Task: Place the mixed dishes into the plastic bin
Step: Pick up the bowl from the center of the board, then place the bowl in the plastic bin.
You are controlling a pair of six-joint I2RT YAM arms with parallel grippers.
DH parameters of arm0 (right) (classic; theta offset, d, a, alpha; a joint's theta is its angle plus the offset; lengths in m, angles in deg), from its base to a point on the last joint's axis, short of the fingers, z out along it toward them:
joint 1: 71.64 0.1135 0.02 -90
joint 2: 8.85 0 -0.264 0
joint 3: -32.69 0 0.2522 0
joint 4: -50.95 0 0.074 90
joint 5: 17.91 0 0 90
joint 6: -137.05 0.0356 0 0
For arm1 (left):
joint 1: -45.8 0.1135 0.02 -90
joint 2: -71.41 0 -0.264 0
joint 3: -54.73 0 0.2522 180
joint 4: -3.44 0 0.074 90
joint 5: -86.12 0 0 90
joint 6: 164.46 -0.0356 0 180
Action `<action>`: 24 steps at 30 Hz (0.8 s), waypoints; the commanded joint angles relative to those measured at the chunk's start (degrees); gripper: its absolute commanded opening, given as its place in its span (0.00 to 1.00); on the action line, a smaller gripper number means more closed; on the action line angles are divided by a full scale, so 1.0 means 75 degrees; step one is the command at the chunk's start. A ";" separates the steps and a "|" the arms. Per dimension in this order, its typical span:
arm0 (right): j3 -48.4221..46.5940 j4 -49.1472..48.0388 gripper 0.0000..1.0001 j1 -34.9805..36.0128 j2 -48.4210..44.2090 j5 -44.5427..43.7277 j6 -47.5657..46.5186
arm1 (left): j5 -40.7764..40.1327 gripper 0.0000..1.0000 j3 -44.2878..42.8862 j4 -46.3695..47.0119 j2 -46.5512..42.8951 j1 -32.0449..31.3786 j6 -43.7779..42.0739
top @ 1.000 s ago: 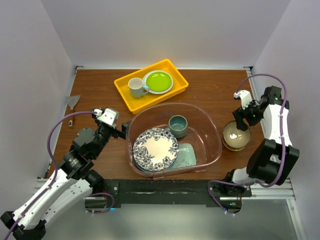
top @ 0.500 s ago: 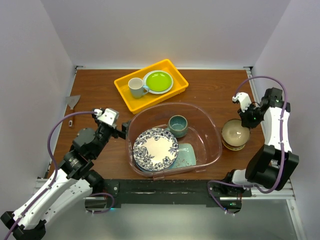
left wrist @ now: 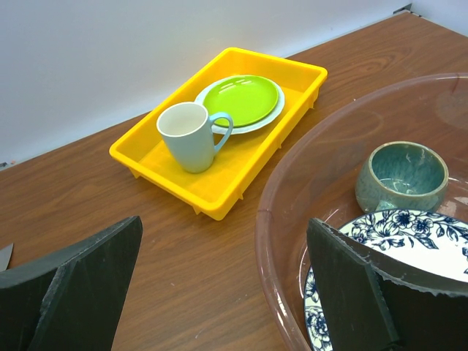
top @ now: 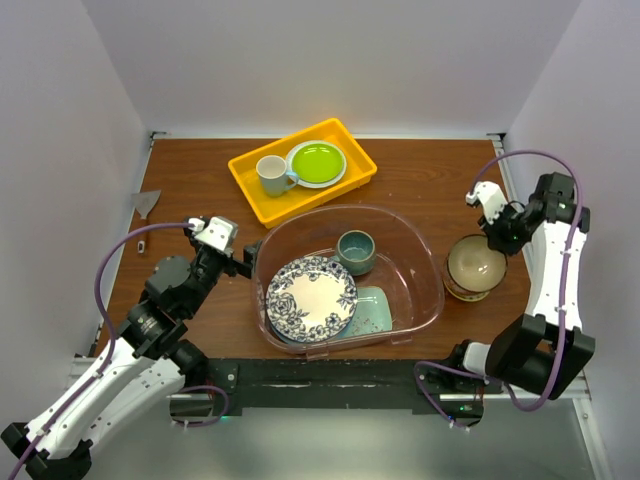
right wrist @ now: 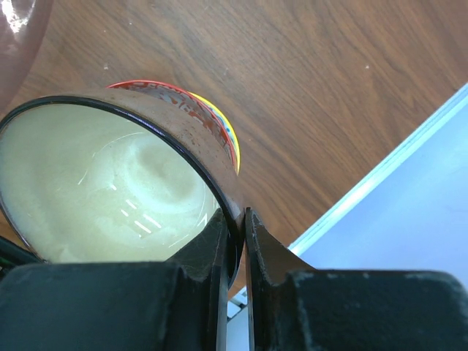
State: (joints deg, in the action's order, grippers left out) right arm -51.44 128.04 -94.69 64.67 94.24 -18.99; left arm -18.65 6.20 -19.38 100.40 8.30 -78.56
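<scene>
At the table's right, my right gripper (top: 496, 236) is shut on the back-right rim of the tan bowl (top: 476, 263). In the right wrist view its jaws (right wrist: 238, 219) pinch the wall of the tan bowl (right wrist: 110, 183), one finger inside and one outside. Under it shows the red-patterned bowl (right wrist: 213, 123), mostly hidden. The plastic bin (top: 425, 262) holds a blue-floral plate (top: 311, 297), a mint-green tray (top: 376, 310) beneath it and a dark teal bowl (top: 356, 250). Beside the bin's left rim (left wrist: 272, 219), my left gripper (left wrist: 223, 234) stands open over bare wood.
A yellow tray (top: 248, 186) at the back holds a white mug (top: 271, 175) and a lime-green plate (top: 316, 162). A grey-bladed spatula (top: 147, 202) lies at the left edge. The table's right edge (right wrist: 365, 190) runs close behind the bowls.
My right gripper has shut on the tan bowl's rim, and the bowl has shifted slightly up and to the right. The left arm has not moved.
</scene>
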 commanded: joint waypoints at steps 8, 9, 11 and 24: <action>-0.1749 0.0989 0.00 -0.0032 -0.0568 0.1088 0.0168 | -0.0012 1.00 0.0053 0.0317 -0.0034 0.0054 -0.0051; -0.1843 0.1175 0.00 -0.0032 -0.0568 0.1321 0.0204 | -0.0012 1.00 0.0053 0.0329 -0.0034 0.0054 -0.0063; -0.2148 0.1375 0.00 -0.0032 -0.0544 0.1569 0.0285 | -0.0024 1.00 0.0053 0.0329 -0.0034 0.0054 -0.0051; -0.2594 0.1519 0.00 0.1618 -0.0556 0.2402 0.1702 | -0.0211 1.00 0.0088 0.0352 -0.0022 0.0054 -0.0075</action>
State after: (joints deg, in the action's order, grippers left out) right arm -68.60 141.28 -88.40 62.70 107.20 -13.68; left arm -19.13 6.20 -19.38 100.40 8.30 -78.56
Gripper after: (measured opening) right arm 0.119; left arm 0.997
